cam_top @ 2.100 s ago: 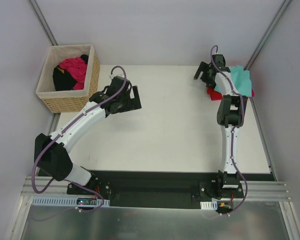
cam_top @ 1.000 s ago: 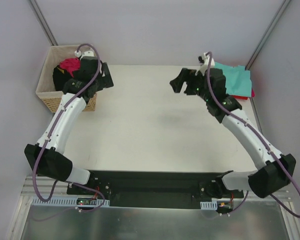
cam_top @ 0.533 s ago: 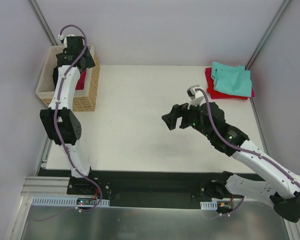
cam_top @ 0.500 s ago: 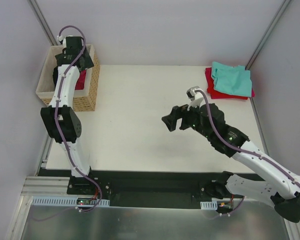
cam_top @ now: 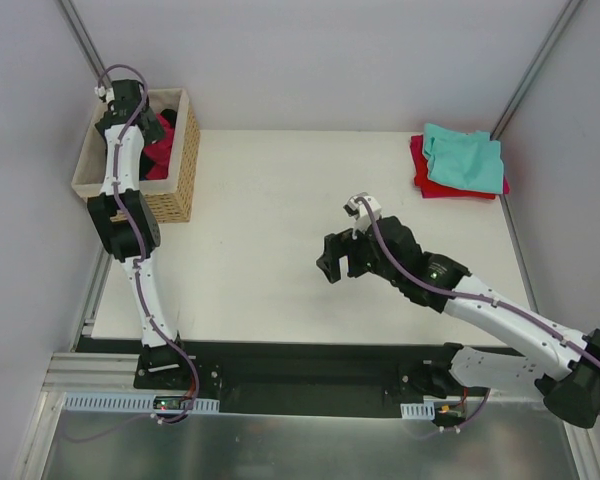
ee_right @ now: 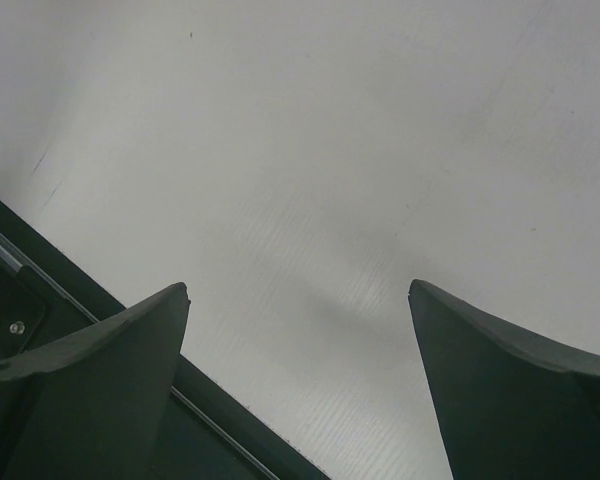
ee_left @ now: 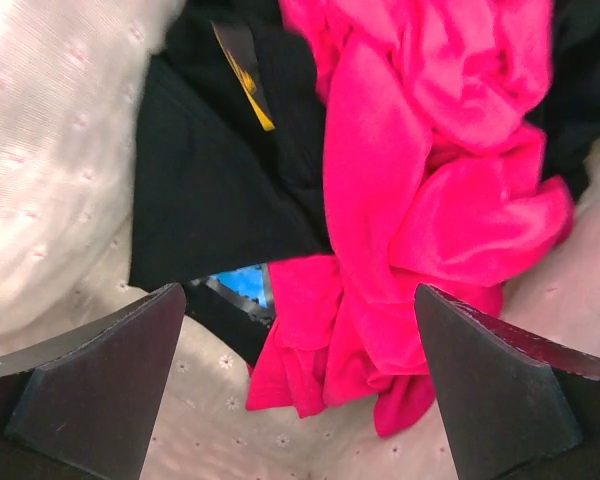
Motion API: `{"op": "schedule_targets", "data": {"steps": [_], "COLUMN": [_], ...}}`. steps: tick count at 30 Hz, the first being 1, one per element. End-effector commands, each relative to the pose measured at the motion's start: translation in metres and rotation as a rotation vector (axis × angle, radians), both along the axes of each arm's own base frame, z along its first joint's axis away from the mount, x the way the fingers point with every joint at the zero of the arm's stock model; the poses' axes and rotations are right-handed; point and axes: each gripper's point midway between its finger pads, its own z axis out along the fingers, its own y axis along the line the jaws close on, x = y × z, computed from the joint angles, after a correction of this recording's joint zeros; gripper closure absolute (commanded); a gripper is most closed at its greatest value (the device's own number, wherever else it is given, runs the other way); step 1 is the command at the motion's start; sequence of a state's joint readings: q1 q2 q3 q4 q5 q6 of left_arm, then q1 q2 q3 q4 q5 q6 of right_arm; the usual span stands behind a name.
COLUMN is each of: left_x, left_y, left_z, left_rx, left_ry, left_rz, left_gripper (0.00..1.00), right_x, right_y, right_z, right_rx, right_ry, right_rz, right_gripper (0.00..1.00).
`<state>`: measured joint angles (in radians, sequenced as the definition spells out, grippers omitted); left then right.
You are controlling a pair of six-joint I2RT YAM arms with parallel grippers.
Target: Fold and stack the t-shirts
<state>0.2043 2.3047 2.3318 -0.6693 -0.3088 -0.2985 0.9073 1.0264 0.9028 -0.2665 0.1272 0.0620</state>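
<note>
The left gripper hangs over the basket by the tabletop's far left corner. Its jaws are spread wide and hold nothing. Below it, a crumpled pink t-shirt lies on a black cloth. The right gripper hovers over the tabletop's middle, also spread and empty. A teal t-shirt lies folded on a red t-shirt at the far right corner.

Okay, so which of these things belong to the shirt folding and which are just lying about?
Job: magenta-pink t-shirt, teal t-shirt, red t-shirt under it, wicker basket, black cloth in it, kind unclear.
Lying about: nothing.
</note>
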Motion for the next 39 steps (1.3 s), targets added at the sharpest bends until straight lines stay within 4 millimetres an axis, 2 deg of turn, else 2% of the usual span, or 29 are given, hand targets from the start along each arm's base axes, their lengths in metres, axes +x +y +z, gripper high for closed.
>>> {"op": "schedule_targets", "data": {"steps": [1,5,8,10,11,12,13,14,15,16,19,22,23,25,26,27,28,29,31,32,33,34,36,37,39], "left_x": [-0.004,-0.014,-0.018,-0.021,-0.023,-0.024,-0.026,-0.029,-0.032,-0.034,-0.037,-0.033,-0.032,-0.032,-0.035,-0.036,-0.043,-0.047,-0.055,-0.064,-0.067,-0.075,-0.083,-0.093,-0.100], "left_y": [0.003,0.006,0.007,0.008,0.006,0.007,0.008,0.007,0.009,0.009,0.005,-0.001,-0.003,-0.008,-0.009,-0.013,-0.018,-0.021,-0.036,-0.044,-0.051,-0.064,-0.082,-0.095,-0.113], "left_z": [-0.040,-0.078,-0.090,-0.095,-0.101,-0.103,-0.107,-0.110,-0.111,-0.114,-0.104,-0.067,-0.041,-0.011,0.019,0.034,0.067,0.082,0.114,0.144,0.160,0.186,0.213,0.233,0.253], "left_rx": [-0.056,-0.086,-0.106,-0.116,-0.126,-0.133,-0.139,-0.145,-0.136,-0.138,-0.148,-0.157,-0.152,-0.158,-0.148,-0.150,-0.151,-0.146,-0.121,-0.098,-0.091,-0.092,-0.112,-0.115,-0.131], "left_ry": [0.079,0.164,0.188,0.201,0.217,0.223,0.234,0.249,0.257,0.267,0.257,0.182,0.134,0.072,0.015,-0.015,-0.079,-0.110,-0.167,-0.226,-0.258,-0.316,-0.382,-0.426,-0.477], "left_rz": [0.013,0.032,0.043,0.049,0.052,0.055,0.058,0.062,0.074,0.076,0.066,0.040,0.031,0.014,0.008,0.001,-0.007,-0.005,-0.022,-0.035,-0.057,-0.088,-0.139,-0.175,-0.232], "left_gripper": [0.01,0.01,0.03,0.10,0.28,0.37,0.51,0.79,1.00,1.00,1.00,1.00,1.00,1.00,1.00,1.00,1.00,1.00,1.00,1.00,1.00,1.00,1.00,1.00,1.00], "right_x": [0.008,0.008,0.007,0.007,0.007,0.006,0.006,0.006,0.005,0.005,0.002,0.000,0.000,-0.002,-0.004,-0.006,-0.007,-0.010,-0.012,-0.014,-0.016,-0.017,-0.023,-0.023,-0.029], "right_y": [0.013,0.018,0.018,0.016,0.015,0.016,0.015,0.015,0.015,0.014,0.013,0.012,0.012,0.011,0.012,0.011,0.011,0.011,0.011,0.011,0.010,0.010,0.009,0.008,0.007], "right_z": [0.010,0.005,0.000,-0.002,-0.003,-0.003,-0.004,-0.005,-0.006,-0.007,-0.007,-0.007,-0.008,-0.008,-0.008,-0.007,-0.007,-0.007,-0.007,-0.008,-0.009,-0.009,-0.008,-0.006,-0.006], "right_rx": [0.002,-0.005,-0.012,-0.015,-0.016,-0.013,-0.011,-0.012,-0.014,-0.013,-0.005,0.005,0.007,0.017,0.021,0.027,0.031,0.036,0.040,0.037,0.036,0.034,0.040,0.042,0.043], "right_ry": [-0.030,-0.016,-0.010,-0.007,-0.004,-0.003,-0.003,0.002,0.003,0.008,0.014,0.018,0.022,0.027,0.026,0.028,0.031,0.030,0.026,0.027,0.028,0.025,0.020,0.011,0.008], "right_rz": [0.024,0.044,0.042,0.036,0.035,0.035,0.035,0.033,0.033,0.032,0.033,0.029,0.027,0.028,0.032,0.030,0.030,0.035,0.031,0.035,0.033,0.030,0.037,0.033,0.037], "right_gripper": [0.04,0.04,0.04,0.04,0.04,0.04,0.04,0.04,0.04,0.04,0.04,0.04,0.04,0.04,0.04,0.04,0.04,0.04,0.04,0.04,0.04,0.04,0.04,0.04,0.04]}}
